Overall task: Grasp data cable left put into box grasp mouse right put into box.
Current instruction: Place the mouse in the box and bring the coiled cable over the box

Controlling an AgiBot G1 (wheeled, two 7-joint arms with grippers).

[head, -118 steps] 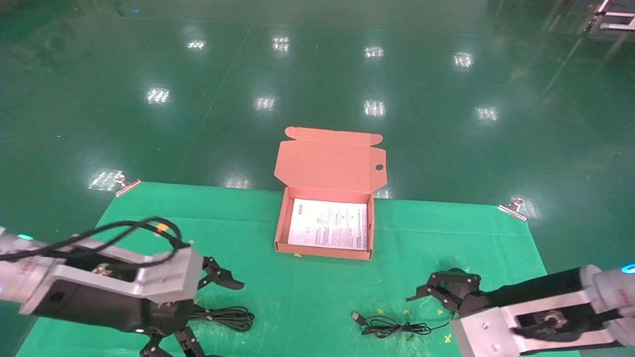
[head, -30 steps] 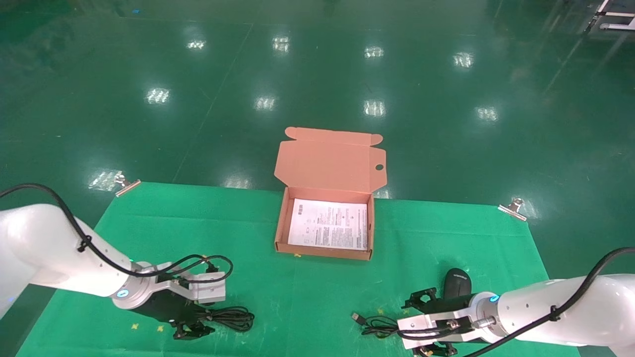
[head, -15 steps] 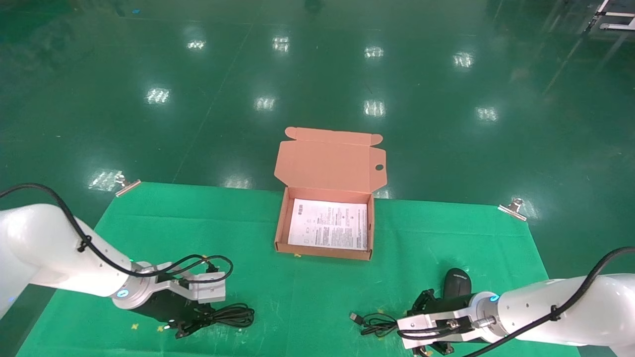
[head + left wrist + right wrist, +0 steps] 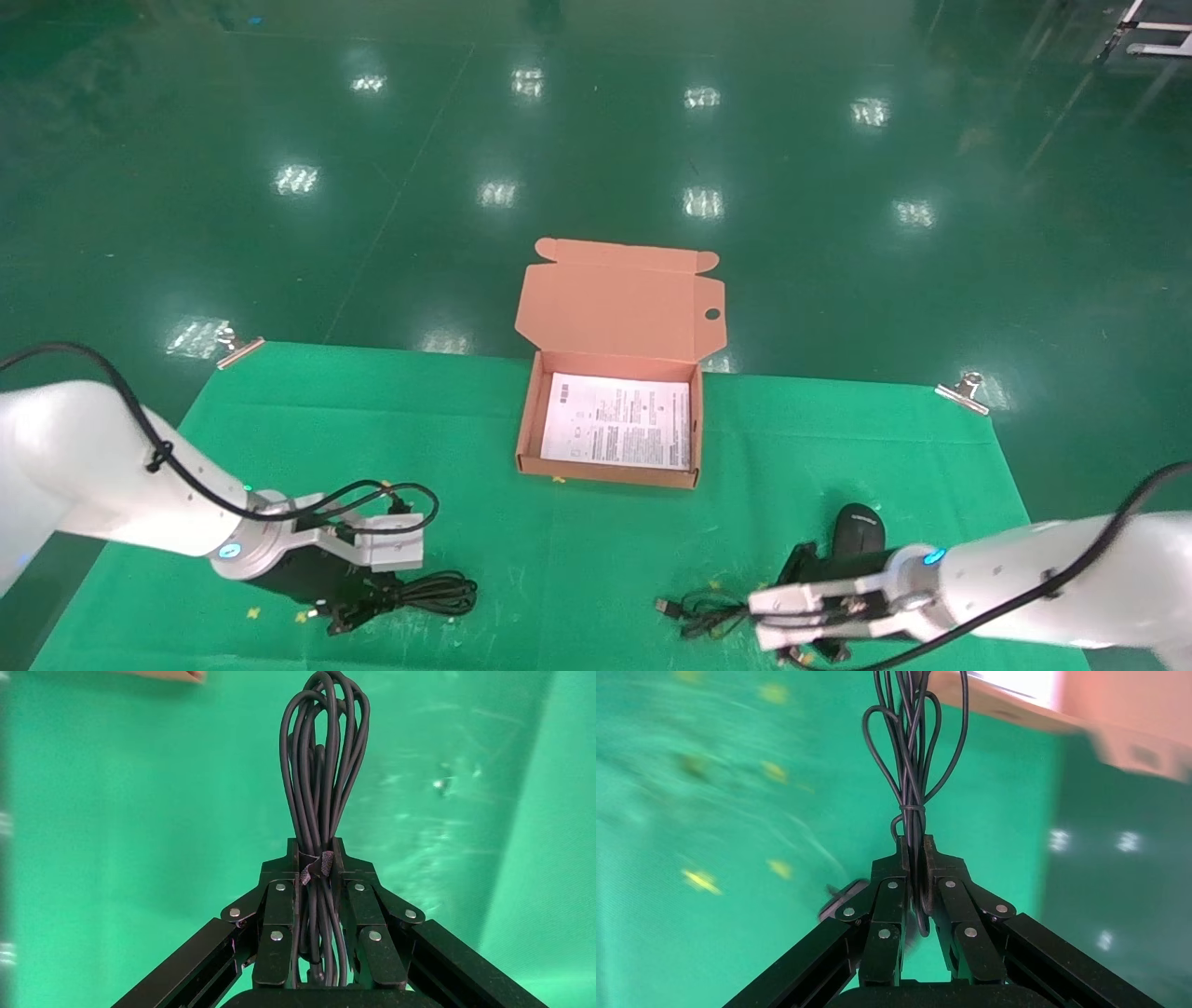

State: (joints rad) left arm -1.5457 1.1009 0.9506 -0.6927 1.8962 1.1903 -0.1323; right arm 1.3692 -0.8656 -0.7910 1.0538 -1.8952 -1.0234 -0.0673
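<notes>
The data cable (image 4: 436, 593), a black looped bundle, lies on the green mat at the front left. My left gripper (image 4: 358, 608) is shut on its near end; the left wrist view shows the bundle (image 4: 323, 762) clamped between the left gripper's (image 4: 315, 852) jaws at its tie. The black mouse (image 4: 859, 529) sits at the front right. My right gripper (image 4: 778, 629) is shut on the mouse's thin coiled cord (image 4: 700, 615), not on the mouse body; the right wrist view shows the cord (image 4: 912, 748) pinched in the right gripper (image 4: 912, 846). The open box (image 4: 526, 419) stands mid-table with a white sheet inside.
The box's lid (image 4: 616, 308) stands open at the back. The cord's USB plug (image 4: 663, 607) lies left of the right gripper. Metal clips (image 4: 962, 391) hold the mat's far corners. The box edge (image 4: 1018, 706) shows ahead in the right wrist view.
Both arms came down to the mat. My left gripper closed on the data cable. My right gripper closed on the mouse's cord and is moving quickly.
</notes>
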